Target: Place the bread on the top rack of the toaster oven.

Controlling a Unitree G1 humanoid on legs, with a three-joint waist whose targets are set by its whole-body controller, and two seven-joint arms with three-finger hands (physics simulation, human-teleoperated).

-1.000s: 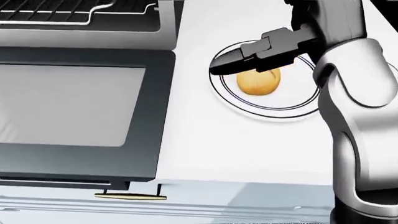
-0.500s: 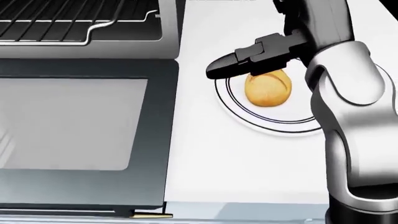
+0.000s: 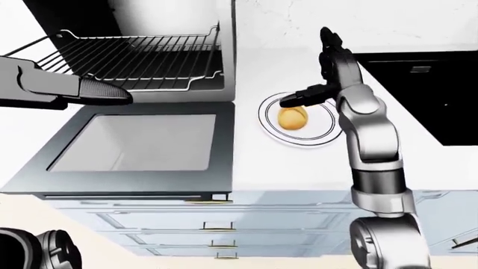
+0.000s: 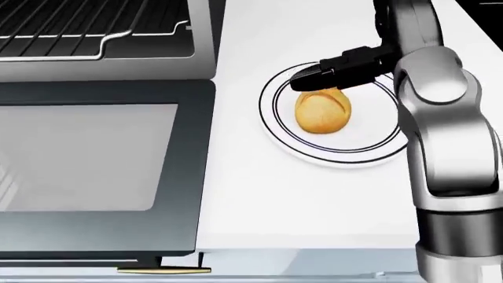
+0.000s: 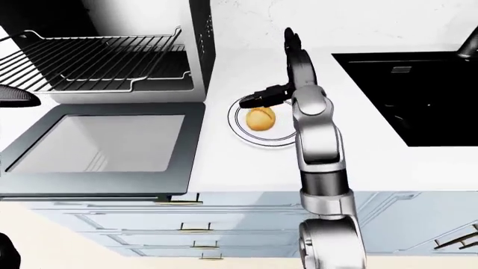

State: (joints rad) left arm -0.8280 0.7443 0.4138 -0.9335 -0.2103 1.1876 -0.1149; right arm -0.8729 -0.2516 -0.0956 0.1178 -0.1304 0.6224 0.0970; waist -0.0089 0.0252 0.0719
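Observation:
A golden bread roll lies on a white plate with black rings, on the white counter. My right hand hovers just over the roll's upper edge, its dark fingers stretched out leftward and open, not closed round the bread. To the left stands the toaster oven, its wire rack pulled out and its glass door folded down flat. My left hand reaches in from the left above the door, fingers extended and holding nothing.
A black sink is set into the counter at the right, with a faucet at the edge. Pale blue drawers with gold handles run below the counter's near edge.
The camera has shifted a little. My right hand has drawn back to the right, so its fingertips now sit over the roll's upper edge. The roll stays on the plate.

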